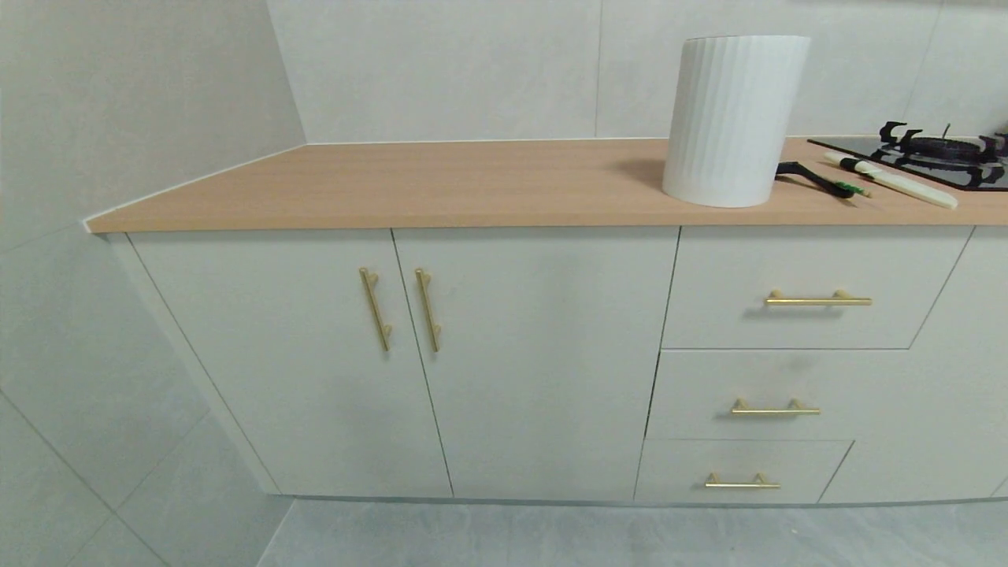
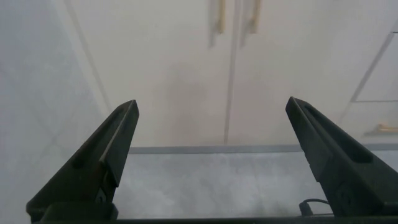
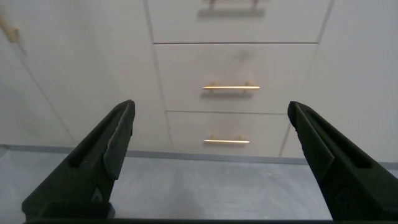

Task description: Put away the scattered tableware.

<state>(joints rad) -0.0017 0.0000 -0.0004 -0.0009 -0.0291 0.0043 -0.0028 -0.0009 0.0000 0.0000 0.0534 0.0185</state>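
Wooden countertop (image 1: 394, 185), utensils up top, grippers low.
Left gripper (image 2: 211, 106) and right gripper (image 3: 211, 107) face the cabinets (image 1: 315, 354), jaws apart; black-handled utensil (image 1: 819, 179) and cream utensil (image 1: 894, 179) lie just beside the ribbed white container (image 1: 732, 118), which a reaching arm could topple.

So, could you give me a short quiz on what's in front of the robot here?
1. True or false: the white ribbed jar stands on the wooden counter.
2. How many drawers sit beside the cabinet doors? A two, B three, C five.
3. Fill in: the left end effector and the right end effector are both ___.
Key: 1 true; 2 B; 3 open.
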